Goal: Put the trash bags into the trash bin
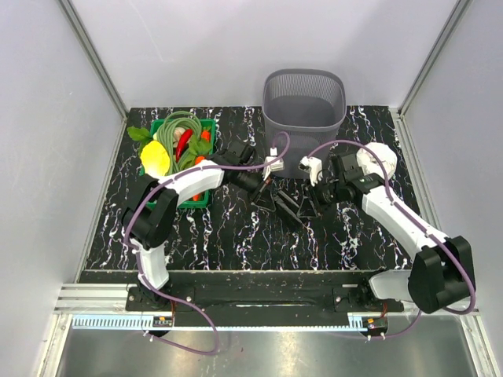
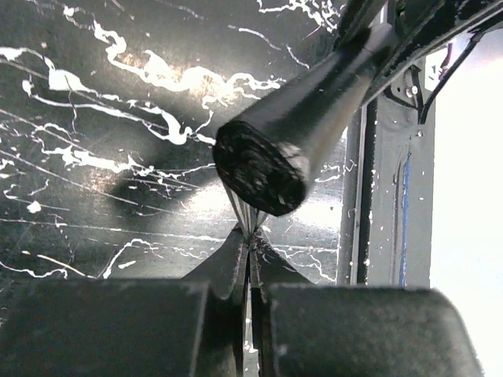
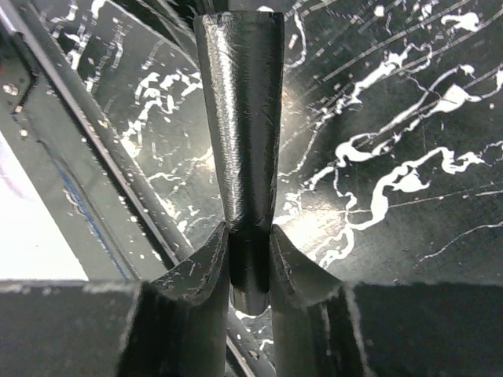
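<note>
My left gripper (image 2: pixel 248 239) stretches low toward the table's (image 1: pixel 236 236) middle, pinched shut on a thin film pleat (image 2: pixel 245 214). My right gripper (image 3: pixel 250 243) angles inward, clamping a glossy, wrinkled rolled trash bag (image 3: pixel 240 141) near the grey mesh trash bin (image 1: pixel 304 110).

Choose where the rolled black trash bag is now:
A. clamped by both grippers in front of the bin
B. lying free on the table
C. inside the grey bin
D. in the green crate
A: the right gripper is shut on the trash bag, the left gripper pinches its film, and both meet before the trash bin.
</note>
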